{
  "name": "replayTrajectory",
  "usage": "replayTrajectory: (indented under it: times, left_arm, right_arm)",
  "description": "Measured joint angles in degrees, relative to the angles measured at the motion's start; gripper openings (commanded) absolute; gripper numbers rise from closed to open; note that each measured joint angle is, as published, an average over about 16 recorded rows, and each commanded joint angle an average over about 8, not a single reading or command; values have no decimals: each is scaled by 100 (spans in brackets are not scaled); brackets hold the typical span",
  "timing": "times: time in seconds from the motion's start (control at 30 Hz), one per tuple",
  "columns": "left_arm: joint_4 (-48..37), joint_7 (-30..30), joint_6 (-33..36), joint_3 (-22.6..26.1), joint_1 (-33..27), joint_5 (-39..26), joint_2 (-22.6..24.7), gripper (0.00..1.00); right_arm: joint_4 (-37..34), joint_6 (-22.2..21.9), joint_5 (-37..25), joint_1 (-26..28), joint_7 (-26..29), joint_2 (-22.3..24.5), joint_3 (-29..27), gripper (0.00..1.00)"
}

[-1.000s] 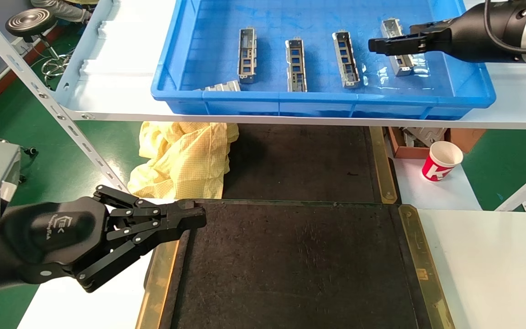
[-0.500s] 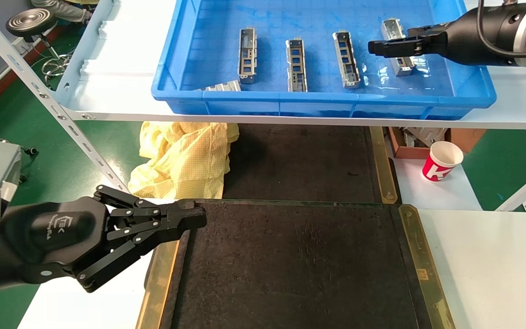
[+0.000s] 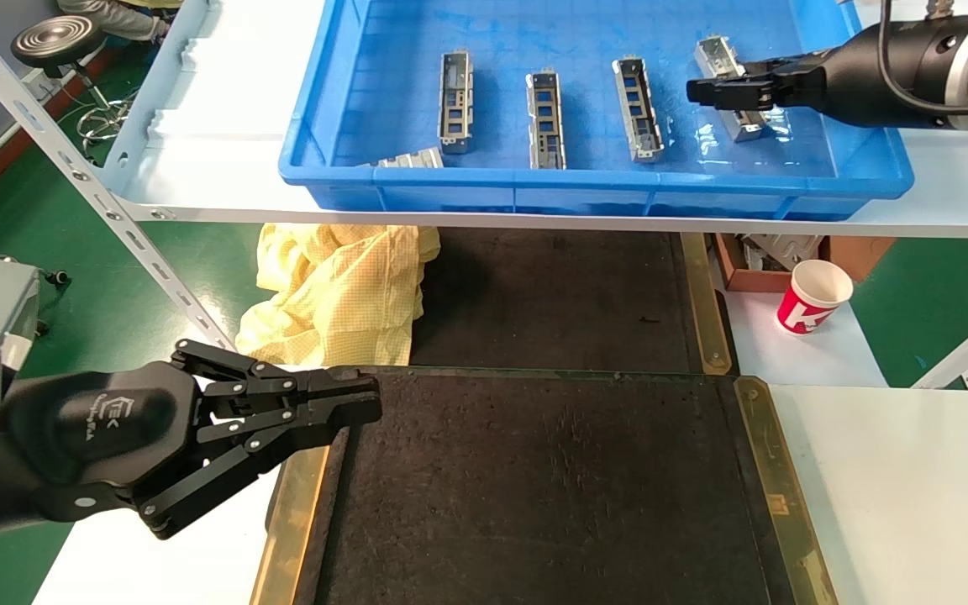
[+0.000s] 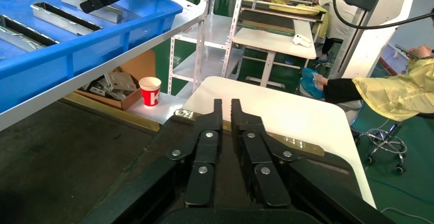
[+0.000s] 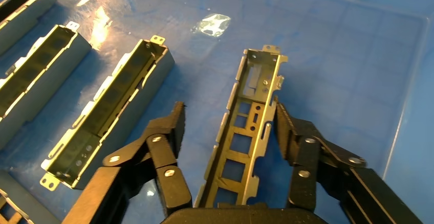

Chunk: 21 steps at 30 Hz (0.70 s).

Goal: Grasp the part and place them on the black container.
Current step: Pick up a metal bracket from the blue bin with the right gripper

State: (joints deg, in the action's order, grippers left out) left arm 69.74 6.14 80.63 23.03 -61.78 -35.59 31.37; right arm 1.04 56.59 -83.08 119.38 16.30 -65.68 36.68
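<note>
The part (image 5: 249, 132) lies flat on the floor of the blue bin (image 3: 870, 181), rightmost in a row of like brackets, open channel upward, so its two long walls offer faces for a pinch. The right gripper (image 5: 230, 127) hangs over it with jaws spread wide, one finger (image 5: 169, 132) on each side of the channel and the right one touching it; this straddle appears meant to let the jaws close across the narrow width. In the head view the right gripper (image 3: 715, 91) reaches in from the right over the bin's far-right area. The neighbouring bracket (image 5: 110, 111) lies just beside the left finger, so clearance there looks tight. The black container (image 3: 551, 487) sits near, below the shelf, its surface bare, with brass strips along its sides. The left gripper (image 3: 358, 403) is parked at the container's far-left corner, jaws almost together and empty.
</note>
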Motion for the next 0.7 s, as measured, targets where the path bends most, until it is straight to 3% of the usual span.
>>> replayTrajectory:
  times: [0.7]
  left_arm:
    - [0,0,0,0,0,0,0,100]
  right_arm:
    - [31,377,75,211,-122,71,-51,0]
